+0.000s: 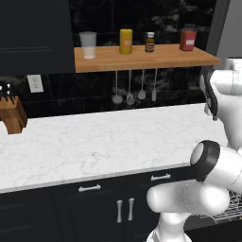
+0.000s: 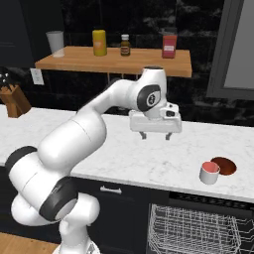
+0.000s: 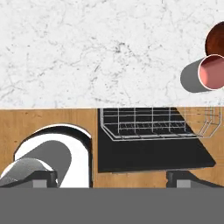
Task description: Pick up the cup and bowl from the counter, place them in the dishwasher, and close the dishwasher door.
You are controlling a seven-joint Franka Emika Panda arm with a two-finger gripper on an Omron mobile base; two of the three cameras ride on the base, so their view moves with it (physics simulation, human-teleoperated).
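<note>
The marble counter point(image 2: 124, 154) is lying beneath the gripper point(image 2: 155, 135), whose fingers are hanging spread and empty. The cup point(image 2: 210, 172) is touching the bowl point(image 2: 224, 165), off to the fingers' side; closing on one risks knocking the other.
</note>
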